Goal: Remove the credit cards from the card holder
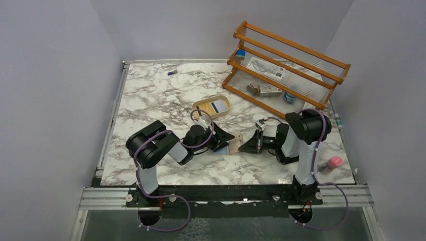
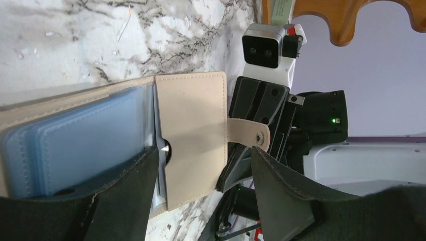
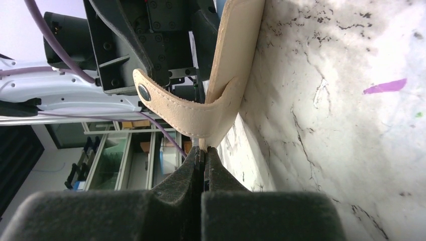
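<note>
At the near middle of the marble worktop [image 1: 150,100], the 2 hands are meeting over the card holder [image 2: 193,125], which is lying opened between them. The left hand [image 2: 201,165] is standing spread, 1 finger over the lower edge of the pocket side and the other past the beige flap's free edge; whether either is touching the leather is not clear. A stack of pale blue plastic sleeves is sitting in the holder, beside that flap. The right hand [image 3: 203,155] is pressed together, pinching the flap's edge just where the snap tab [image 3: 171,108] is curling away, and the flap is standing lifted off the marble. Farther back, an oval tray [image 1: 198,105] is holding a whitish card [image 1: 217,106]. At the far right, a wooden rack [image 1: 289,47] is sitting tilted.
</note>
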Motion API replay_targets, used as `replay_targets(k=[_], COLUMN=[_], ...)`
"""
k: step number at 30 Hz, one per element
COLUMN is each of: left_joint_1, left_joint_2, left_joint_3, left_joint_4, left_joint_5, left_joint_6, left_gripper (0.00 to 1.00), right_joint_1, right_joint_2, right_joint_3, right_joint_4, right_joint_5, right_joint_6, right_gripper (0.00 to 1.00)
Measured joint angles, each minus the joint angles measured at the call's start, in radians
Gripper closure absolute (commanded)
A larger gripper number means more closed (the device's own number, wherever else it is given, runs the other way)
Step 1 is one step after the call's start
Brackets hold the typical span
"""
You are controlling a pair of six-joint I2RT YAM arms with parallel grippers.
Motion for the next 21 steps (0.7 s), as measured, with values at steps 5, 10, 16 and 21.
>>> replay_targets(k=[5, 10, 16, 21], left_joint_1=[-0.003, -0.024, -0.053, -0.046], left_joint_2=[0.024, 0.037, -0.018, -0.108], left_joint_3=[-0.030, -0.045, -0.069, -0.069], left_joint_4=[0.083, 0.134, 0.071, -0.034], left_joint_5=[0.015, 0.056, 0.077, 0.052], left_joint_6=[-0.045, -0.074, -0.036, 0.026], left_gripper=[0.32, 0.32, 0.32, 0.32], right_joint_1=[-0.001, 0.000, 0.000, -0.001], right_joint_2=[0.000, -0.006, -0.102, -0.129], right_joint_3=[0.002, 0.011, 0.001, -0.014], right_joint_4=[0.000, 0.000, 0.006, -0.013], right_joint_5=[-0.016, -0.016, 0.002, 0.053], right_joint_6=[0.000, 0.025, 0.002, -0.076], right_gripper=[0.78, 0.07, 0.04, 0.19])
